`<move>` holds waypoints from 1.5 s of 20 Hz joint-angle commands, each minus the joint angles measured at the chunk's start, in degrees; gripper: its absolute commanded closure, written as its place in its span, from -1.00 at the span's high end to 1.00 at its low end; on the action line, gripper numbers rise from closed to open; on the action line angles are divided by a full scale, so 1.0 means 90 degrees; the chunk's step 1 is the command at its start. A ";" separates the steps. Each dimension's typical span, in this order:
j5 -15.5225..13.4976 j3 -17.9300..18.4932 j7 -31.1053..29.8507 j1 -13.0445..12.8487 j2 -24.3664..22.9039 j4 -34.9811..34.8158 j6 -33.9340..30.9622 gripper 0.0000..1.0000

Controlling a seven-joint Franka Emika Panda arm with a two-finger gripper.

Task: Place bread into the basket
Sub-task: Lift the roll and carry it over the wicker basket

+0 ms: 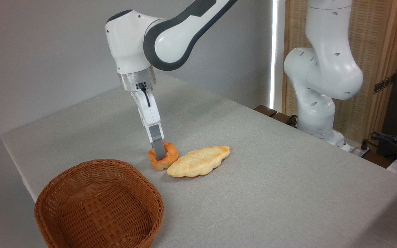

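Observation:
The bread [171,154], a small orange-golden knotted bun, is at the middle of the grey table, its bottom on the cloth. My gripper [161,155] comes straight down onto it and is closing on it. One grey finger [157,146] shows in front of the bun, while the other is hidden behind it. The round brown wicker basket [115,227] stands at the near left, a short way in front of the bun, with nothing in it.
A longer pale-yellow braided loaf [200,161] lies right beside the bun, touching its right side. The arm's white base [317,110] stands at the table's far right edge. The table's left edge runs close behind the basket.

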 commanded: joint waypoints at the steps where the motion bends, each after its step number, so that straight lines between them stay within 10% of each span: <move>1: 0.0060 0.0032 0.0077 -0.0012 -0.0064 -0.0035 -0.0162 -0.38; 18: -0.0037 0.0188 0.0204 0.0203 0.0179 0.2093 -0.1783 -0.36; 30: 0.0070 0.0520 0.0233 0.0272 0.1322 0.3198 -0.0048 -0.31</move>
